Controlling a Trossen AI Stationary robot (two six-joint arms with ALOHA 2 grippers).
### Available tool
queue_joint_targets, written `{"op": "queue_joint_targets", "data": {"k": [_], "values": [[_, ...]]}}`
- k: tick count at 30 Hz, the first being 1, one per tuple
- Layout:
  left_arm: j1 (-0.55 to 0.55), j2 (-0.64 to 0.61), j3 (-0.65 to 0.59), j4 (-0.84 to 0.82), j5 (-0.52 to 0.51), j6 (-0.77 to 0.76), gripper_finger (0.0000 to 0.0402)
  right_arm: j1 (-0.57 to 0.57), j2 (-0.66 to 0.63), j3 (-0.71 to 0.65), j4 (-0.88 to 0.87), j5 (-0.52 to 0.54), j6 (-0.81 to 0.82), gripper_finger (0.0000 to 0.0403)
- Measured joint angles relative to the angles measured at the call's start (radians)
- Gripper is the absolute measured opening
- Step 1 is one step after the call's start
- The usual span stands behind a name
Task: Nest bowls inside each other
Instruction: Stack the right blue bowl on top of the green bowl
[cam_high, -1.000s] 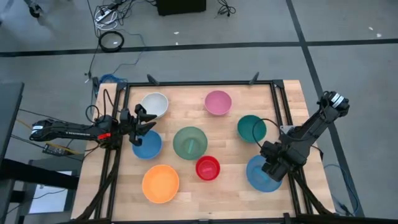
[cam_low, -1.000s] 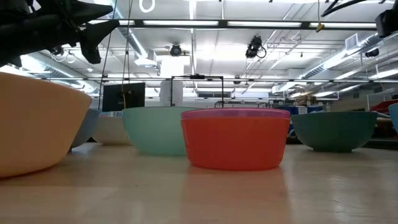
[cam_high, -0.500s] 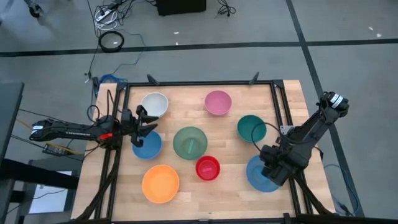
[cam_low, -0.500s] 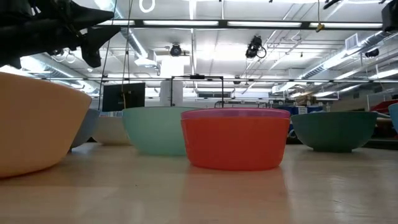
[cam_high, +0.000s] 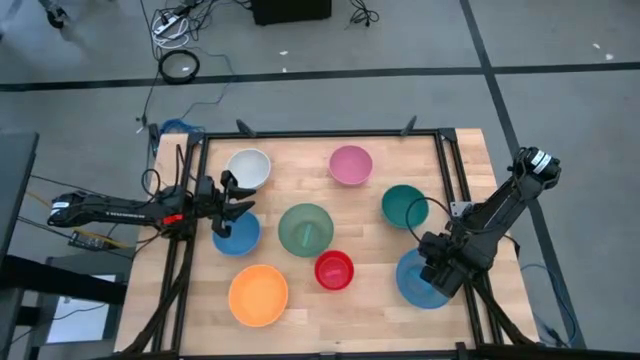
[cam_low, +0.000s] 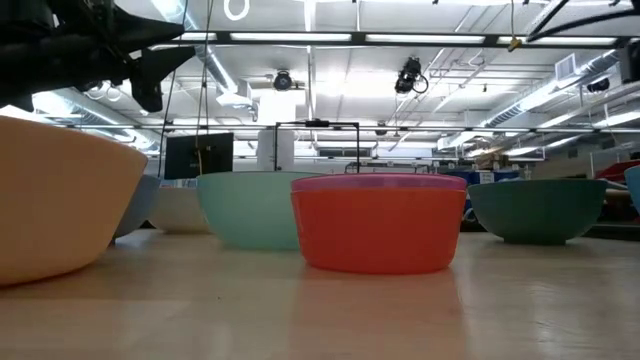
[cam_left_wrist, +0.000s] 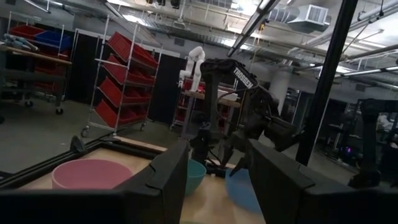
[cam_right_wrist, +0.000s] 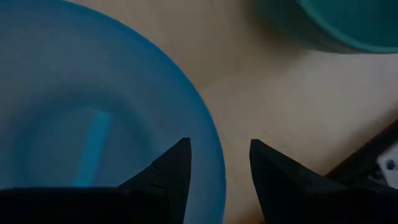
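Eight bowls stand on the wooden table: white (cam_high: 248, 168), pink (cam_high: 351, 165), teal (cam_high: 404, 206), green (cam_high: 305, 229), red (cam_high: 334, 270), orange (cam_high: 258, 295), a blue one at the left (cam_high: 237, 235) and a blue one at the right (cam_high: 415, 285). My right gripper (cam_high: 436, 272) points steeply down over the right blue bowl. It is open, and its fingers (cam_right_wrist: 171, 169) stand on either side of the bowl's rim (cam_right_wrist: 210, 146), one over the inside and one outside, above it. My left gripper (cam_high: 234, 196) hangs open above the table's left side, between the white bowl and the left blue bowl, and holds nothing.
A black frame (cam_high: 320, 133) runs around the table's edges. The teal bowl (cam_right_wrist: 348, 25) stands close beside the right blue bowl. Bare wood (cam_high: 370, 225) lies between the green, red and teal bowls.
My right gripper has sunk toward the right blue bowl and shifted a little toward the table's near edge. Its fingers keep the same gap. No bowl has moved.
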Motion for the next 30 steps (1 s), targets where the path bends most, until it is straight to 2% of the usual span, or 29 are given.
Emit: {"op": "queue_joint_targets", "data": {"k": [7, 10, 15, 26, 30], "values": [[0.000, 0.000, 0.000, -0.002, 0.000, -0.008, 0.0172, 0.000, 0.000, -0.099, 0.107, 0.011, 0.019, 0.0137], [0.000, 0.000, 0.000, 0.000, 0.000, -0.024, 0.0172, 0.000, 0.000, -0.112, 0.126, 0.011, 0.020, 0.0101], [0.000, 0.000, 0.000, 0.011, 0.000, -0.052, 0.0172, 0.000, -0.016, -0.108, 0.181, 0.050, -0.041, 0.0015], [0.000, 0.000, 0.000, 0.053, 0.000, -0.076, 0.0172, 0.000, -0.101, -0.109, 0.161, 0.174, -0.081, 0.0002], [0.000, 0.000, 0.000, 0.054, 0.000, -0.076, 0.0172, -0.012, -0.131, -0.060, 0.155, 0.290, -0.142, 0.0000]]}}
